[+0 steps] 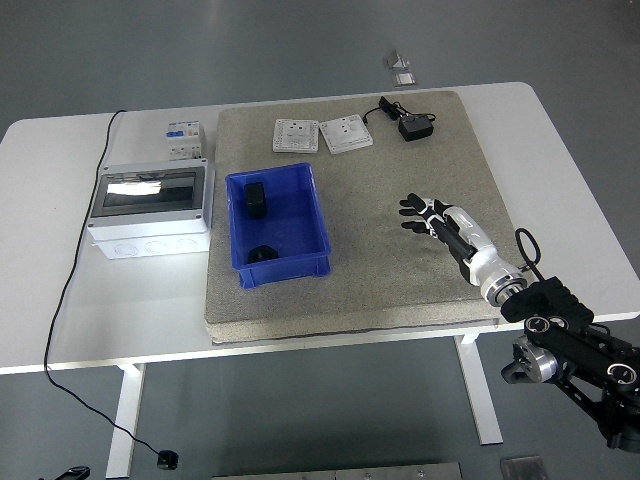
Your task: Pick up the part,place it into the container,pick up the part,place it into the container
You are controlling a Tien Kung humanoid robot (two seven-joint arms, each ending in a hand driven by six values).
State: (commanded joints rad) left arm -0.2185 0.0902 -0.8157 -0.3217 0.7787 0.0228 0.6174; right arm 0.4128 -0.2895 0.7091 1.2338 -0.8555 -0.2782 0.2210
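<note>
A blue container stands on the left part of the grey mat. Two black parts lie in it, one at the far end and one at the near end. A black adapter with its cable lies at the mat's far right. My right hand hovers low over the mat's right side, well right of the container, with its fingers spread and holding nothing. My left arm is almost out of view, at the bottom left corner.
Two white socket plates lie at the mat's far edge. A grey electrical box with a clear lid and a small circuit breaker stand left of the mat. A black cable runs off the table's left.
</note>
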